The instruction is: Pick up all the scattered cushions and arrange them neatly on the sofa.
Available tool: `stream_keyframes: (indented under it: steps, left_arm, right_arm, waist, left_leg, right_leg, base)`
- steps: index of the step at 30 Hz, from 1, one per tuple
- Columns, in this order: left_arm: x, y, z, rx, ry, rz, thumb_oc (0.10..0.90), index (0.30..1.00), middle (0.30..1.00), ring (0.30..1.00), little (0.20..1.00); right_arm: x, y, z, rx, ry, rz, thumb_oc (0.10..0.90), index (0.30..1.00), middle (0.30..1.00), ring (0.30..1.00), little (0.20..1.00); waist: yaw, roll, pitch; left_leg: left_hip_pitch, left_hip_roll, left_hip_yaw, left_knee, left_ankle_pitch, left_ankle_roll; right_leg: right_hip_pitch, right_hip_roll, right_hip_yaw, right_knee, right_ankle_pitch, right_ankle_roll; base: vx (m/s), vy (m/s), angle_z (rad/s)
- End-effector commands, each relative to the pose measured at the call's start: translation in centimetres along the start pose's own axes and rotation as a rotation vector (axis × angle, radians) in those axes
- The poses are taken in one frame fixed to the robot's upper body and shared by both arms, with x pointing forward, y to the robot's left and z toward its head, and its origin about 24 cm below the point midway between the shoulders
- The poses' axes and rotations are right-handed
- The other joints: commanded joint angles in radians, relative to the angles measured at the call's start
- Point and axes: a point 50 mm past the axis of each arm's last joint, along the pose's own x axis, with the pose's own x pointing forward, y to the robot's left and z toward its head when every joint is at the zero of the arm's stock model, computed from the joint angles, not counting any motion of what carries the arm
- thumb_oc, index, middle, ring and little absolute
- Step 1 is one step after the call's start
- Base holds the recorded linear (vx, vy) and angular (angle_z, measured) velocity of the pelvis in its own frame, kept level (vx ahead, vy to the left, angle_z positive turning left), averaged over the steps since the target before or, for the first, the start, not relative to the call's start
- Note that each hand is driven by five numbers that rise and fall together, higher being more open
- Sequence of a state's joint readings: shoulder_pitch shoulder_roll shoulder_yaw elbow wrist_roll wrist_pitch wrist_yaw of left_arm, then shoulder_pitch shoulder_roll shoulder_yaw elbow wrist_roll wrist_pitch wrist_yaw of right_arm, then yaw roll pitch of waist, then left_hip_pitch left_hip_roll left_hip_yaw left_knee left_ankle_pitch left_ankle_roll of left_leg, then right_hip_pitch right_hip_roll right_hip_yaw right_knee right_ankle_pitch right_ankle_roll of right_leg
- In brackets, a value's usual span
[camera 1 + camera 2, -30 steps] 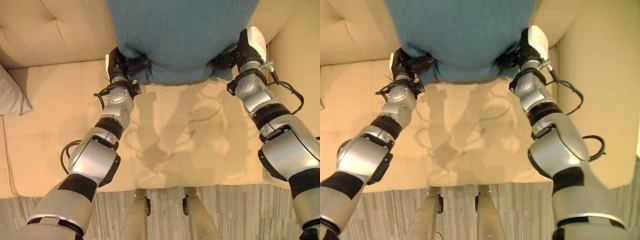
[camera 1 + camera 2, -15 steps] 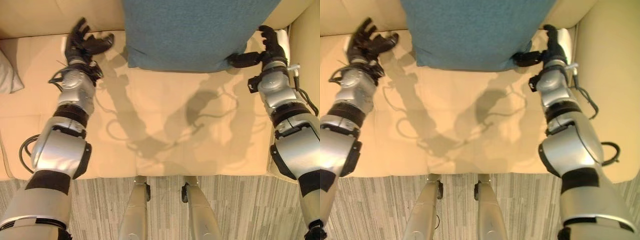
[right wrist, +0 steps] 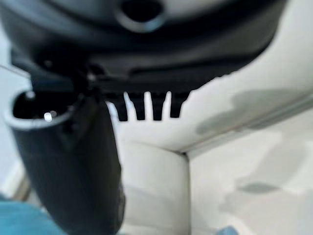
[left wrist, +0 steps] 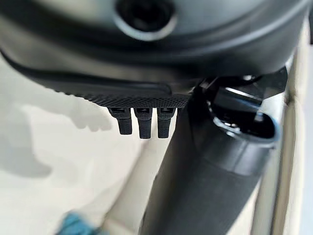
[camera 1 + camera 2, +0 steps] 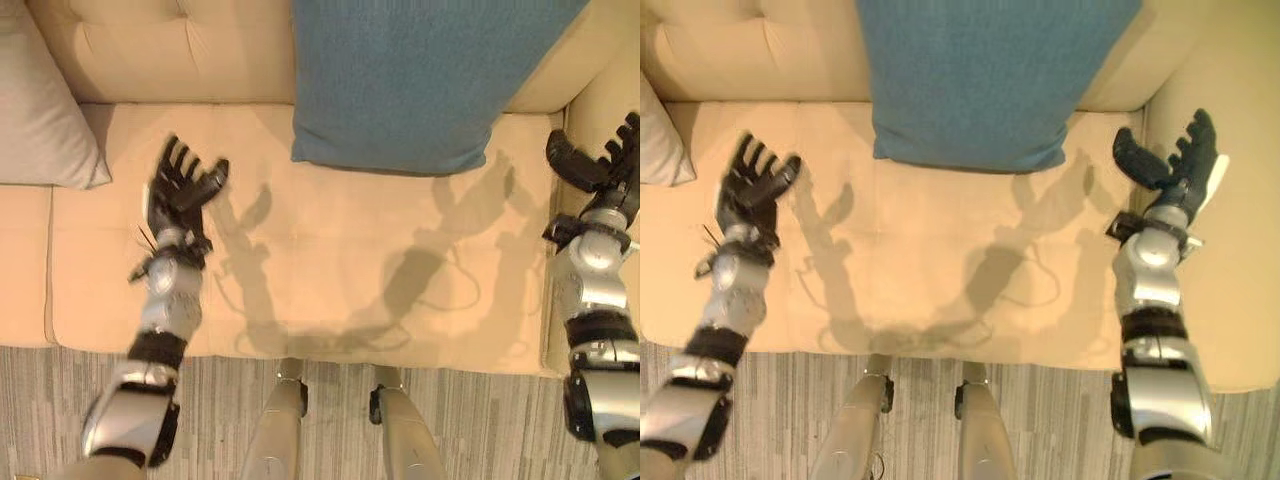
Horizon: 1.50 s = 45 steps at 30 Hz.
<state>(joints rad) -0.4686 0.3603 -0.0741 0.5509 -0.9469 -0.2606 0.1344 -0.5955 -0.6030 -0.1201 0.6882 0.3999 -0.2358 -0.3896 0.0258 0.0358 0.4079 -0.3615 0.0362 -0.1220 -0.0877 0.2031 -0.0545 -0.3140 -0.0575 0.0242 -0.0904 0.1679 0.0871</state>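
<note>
1. I am seeing the fingers (image 5: 183,160) of the left hand (image 5: 178,190) spreading wide and holding nothing, above the sofa seat (image 5: 330,270).
2. The right hand (image 5: 1175,170) is also keeping its fingers (image 5: 1196,135) straight and fanned apart, with nothing between them and the thumb; it is hovering at the seat's right end, by the sofa's armrest (image 5: 1230,240).
3. The blue cushion (image 5: 420,80) is standing upright on the seat, leaning against the backrest (image 5: 170,50), its lower edge resting on the seat between the two hands.
4. Both hands are sitting well apart from the blue cushion, neither one touching it.
5. A grey cushion (image 5: 45,110) is lying against the backrest further to the left, its corner near the left hand but not touching it.
6. In the left wrist view I am getting a blurred scrap of blue past the thumb; I cannot tell more from it.
7. Striped grey flooring (image 5: 480,430) is showing in front of the sofa.
</note>
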Motion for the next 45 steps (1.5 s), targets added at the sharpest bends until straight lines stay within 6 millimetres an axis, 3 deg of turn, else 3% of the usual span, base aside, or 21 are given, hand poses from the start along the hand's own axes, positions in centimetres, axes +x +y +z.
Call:
stream_keyframes:
  steps: [1,3,5,6,7,10,13,15,17,18,19,22,23,24,27,28,31,35,37,41,45]
  left_arm:
    - [-2.8,4.2,-2.8,0.185,0.079,0.059,0.800,0.900,0.900,0.900,0.900]
    - [-5.7,8.5,-4.7,0.197,0.191,0.182,0.800,0.900,0.900,0.900,0.900]
    - [-5.8,8.6,-4.7,0.198,0.195,0.182,0.800,0.900,0.900,0.900,0.900]
    - [-8.5,11.2,-5.7,0.168,0.235,0.282,0.800,0.900,0.900,0.900,0.900]
    - [-10.1,12.2,-6.4,0.219,0.271,0.303,0.800,0.900,0.900,0.900,0.900]
    - [-14.0,14.1,-7.7,0.307,0.380,0.327,0.800,0.900,0.900,0.900,0.900]
    - [-17.0,15.7,-7.8,0.403,0.448,0.350,0.800,0.900,0.900,0.900,0.900]
    - [-17.9,16.4,-7.9,0.411,0.471,0.378,0.800,0.900,0.900,0.900,0.900]
    - [-18.6,17.1,-8.2,0.405,0.504,0.417,0.800,0.900,0.900,0.900,0.900]
    - [-18.5,17.3,-8.1,0.422,0.502,0.420,0.800,0.900,0.900,0.900,0.900]
    - [-18.5,17.3,-8.2,0.420,0.504,0.428,0.800,0.900,0.900,0.900,0.900]
    - [-19.9,18.3,-9.4,0.469,0.596,0.470,0.800,0.900,0.900,0.900,0.900]
    - [-21.0,18.9,-9.8,0.505,0.641,0.511,0.800,0.900,0.900,0.900,0.900]
    - [-24.0,19.9,-11.4,0.502,0.775,0.595,0.800,0.900,0.900,0.900,0.900]
    - [-27.1,20.4,-12.9,0.496,0.937,0.663,0.800,0.900,0.900,0.900,0.900]
    - [-28.2,20.0,-13.9,0.485,1.013,0.656,0.800,0.900,0.900,0.900,0.900]
    - [-29.1,20.1,-14.2,0.520,1.077,0.652,0.800,0.900,0.900,0.900,0.900]
    - [-29.2,19.5,-14.8,0.676,1.175,0.496,0.800,0.900,0.900,0.900,0.900]
    - [-29.7,19.9,-14.6,0.688,1.209,0.532,0.800,0.900,0.900,0.900,0.900]
    - [-28.3,19.8,-14.3,0.737,1.170,0.484,0.800,0.900,0.900,0.900,0.900]
    - [-27.8,20.4,-13.6,0.791,1.166,0.460,0.800,0.900,0.900,0.900,0.900]
  right_arm:
    - [-3.0,-3.9,-3.5,-0.153,0.033,0.058,0.800,0.900,0.900,0.900,0.900]
    - [-4.8,-4.7,-3.7,-0.275,0.014,0.195,0.800,0.900,0.900,0.900,0.900]
    - [-4.9,-4.7,-3.8,-0.278,0.017,0.195,0.800,0.900,0.900,0.900,0.900]
    - [-7.2,-5.7,-4.5,-0.329,0.038,0.263,0.800,0.900,0.900,0.900,0.900]
    - [-8.6,-7.7,-5.5,-0.409,0.088,0.273,0.800,0.900,0.900,0.900,0.900]
    - [-12.1,-12.4,-7.9,-0.507,0.242,0.217,0.800,0.900,0.900,0.900,0.900]
    - [-14.5,-14.4,-10.1,-0.563,0.364,0.176,0.800,0.900,0.900,0.900,0.900]
    - [-15.4,-14.7,-10.8,-0.541,0.403,0.161,0.800,0.900,0.900,0.900,0.900]
    - [-16.3,-14.8,-12.4,-0.486,0.486,0.112,0.800,0.900,0.900,0.900,0.900]
    - [-16.7,-15.1,-13.0,-0.505,0.518,0.092,0.800,0.900,0.900,0.900,0.900]
    - [-16.8,-15.1,-13.3,-0.503,0.532,0.079,0.800,0.900,0.900,0.900,0.900]
    - [-17.4,-14.8,-14.8,-0.517,0.600,0.054,0.800,0.900,0.900,0.900,0.900]
    - [-18.0,-14.8,-15.3,-0.500,0.630,0.034,0.800,0.900,0.900,0.900,0.900]
    - [-18.9,-14.6,-16.2,-0.475,0.683,0.026,0.800,0.900,0.900,0.900,0.900]
    - [-20.4,-14.2,-17.5,-0.475,0.765,0.044,0.800,0.900,0.900,0.900,0.900]
    - [-21.2,-13.1,-18.0,-0.449,0.795,0.091,0.800,0.900,0.900,0.900,0.900]
    - [-21.7,-13.1,-18.5,-0.457,0.839,0.091,0.800,0.900,0.900,0.900,0.900]
    - [-22.9,-12.5,-19.6,-0.497,0.917,0.133,0.800,0.900,0.900,0.900,0.900]
    - [-26.9,-13.2,-21.3,-0.575,1.119,0.170,0.800,0.900,0.900,0.900,0.900]
    - [-29.2,-13.9,-21.7,-0.578,1.225,0.171,0.800,0.900,0.900,0.900,0.900]
    - [-33.0,-16.6,-21.5,-0.708,1.376,0.225,0.800,0.900,0.900,0.900,0.900]
  waist:
    - [-0.015,-0.011,-0.287]
    - [-0.022,-0.017,-0.322]
    - [-0.021,-0.018,-0.320]
    - [-0.025,-0.021,-0.343]
    - [-0.031,-0.022,-0.357]
    - [-0.036,-0.018,-0.394]
    - [-0.022,-0.013,-0.406]
    - [-0.017,-0.013,-0.406]
    - [0.000,-0.007,-0.390]
    - [0.004,-0.015,-0.375]
    - [0.005,-0.020,-0.367]
    - [-0.017,-0.038,-0.348]
    - [-0.025,-0.040,-0.347]
    - [-0.041,-0.033,-0.367]
    - [-0.066,-0.021,-0.389]
    - [-0.087,-0.010,-0.396]
    - [-0.097,-0.016,-0.394]
    - [-0.093,-0.027,-0.368]
    - [-0.082,-0.027,-0.340]
    - [-0.060,-0.023,-0.316]
    - [-0.008,-0.035,-0.343]
  left_leg:
    - [0.052,0.030,0.026,0.020,-0.150,-0.012]
    - [0.124,0.041,0.031,0.038,-0.170,-0.006]
    - [0.130,0.041,0.031,0.038,-0.171,-0.006]
    - [0.172,0.049,0.031,0.059,-0.188,-0.006]
    - [0.196,0.054,0.029,0.068,-0.195,-0.005]
    - [0.251,0.067,0.024,0.082,-0.208,-0.003]
    - [0.280,0.084,0.008,0.091,-0.200,-0.013]
    - [0.279,0.090,-0.003,0.090,-0.181,-0.021]
    - [0.240,0.098,-0.036,0.113,-0.074,-0.061]
    - [0.222,0.091,-0.033,0.127,-0.070,-0.066]
    - [0.215,0.084,-0.026,0.147,-0.081,-0.062]
    - [0.247,0.067,0.035,0.307,-0.217,-0.038]
    - [0.285,0.069,0.043,0.382,-0.252,-0.038]
    - [0.355,0.073,0.027,0.444,-0.267,-0.041]
    - [0.463,0.081,-0.013,0.403,-0.267,-0.045]
    - [0.509,0.079,-0.040,0.314,-0.311,-0.037]
    - [0.530,0.058,-0.028,0.213,-0.399,-0.019]
    - [0.520,0.007,-0.013,0.160,-0.433,0.010]
    - [0.490,-0.016,0.005,0.138,-0.419,0.031]
    - [0.437,-0.036,0.015,0.150,-0.391,0.048]
    - [0.357,-0.053,0.062,0.164,-0.334,0.072]
  right_leg:
    - [0.069,-0.024,-0.027,0.075,-0.178,0.045]
    - [0.128,-0.017,-0.029,0.096,-0.195,0.040]
    - [0.133,-0.017,-0.029,0.096,-0.197,0.040]
    - [0.168,-0.010,-0.033,0.119,-0.209,0.034]
    - [0.193,-0.004,-0.031,0.130,-0.216,0.030]
    - [0.251,0.010,-0.038,0.144,-0.242,0.020]
    - [0.307,0.029,-0.050,0.147,-0.274,0.002]
    - [0.324,0.035,-0.059,0.140,-0.282,-0.006]
    - [0.338,0.047,-0.076,0.131,-0.283,-0.014]
    - [0.333,0.041,-0.084,0.131,-0.275,-0.019]
    - [0.323,0.033,-0.090,0.133,-0.267,-0.020]
    - [0.271,-0.019,-0.129,0.141,-0.211,-0.013]
    - [0.247,-0.030,-0.134,0.145,-0.190,-0.013]
    - [0.205,-0.032,-0.137,0.149,-0.167,-0.010]
    - [0.142,-0.033,-0.138,0.173,-0.140,0.002]
    - [0.096,-0.040,-0.115,0.182,-0.110,0.031]
    - [0.067,-0.080,-0.107,0.178,-0.074,0.058]
    - [0.049,-0.141,-0.117,0.153,-0.013,0.090]
    - [0.033,-0.175,-0.143,0.125,0.024,0.111]
    - [0.075,-0.155,-0.143,0.208,-0.057,0.086]
    - [0.196,-0.074,-0.151,0.346,-0.185,0.053]
  base:
    - [0.11,-0.047,0.03]
    - [0.11,-0.048,0.02]
    - [0.05,-0.029,-0.05]
    - [0.01,-0.077,-0.06]
    - [0.06,-0.075,0.00]
    - [0.03,-0.079,0.06]
    - [-0.05,-0.094,0.00]
    - [-0.12,-0.081,0.04]
    - [-0.25,-0.015,0.12]
    - [-0.37,0.005,0.30]
    - [-0.47,0.030,0.37]
    - [-0.45,0.066,0.35]
    - [-0.40,0.180,0.45]
    - [-0.35,0.235,0.15]
    - [-0.22,0.206,-0.12]
    - [-0.32,0.340,0.44]
    - [-0.20,0.225,0.44]
    - [-0.26,0.260,0.14]
    - [-0.40,0.269,-0.09]
    - [-0.30,0.128,-0.15]
    - [-0.26,0.080,-0.33]
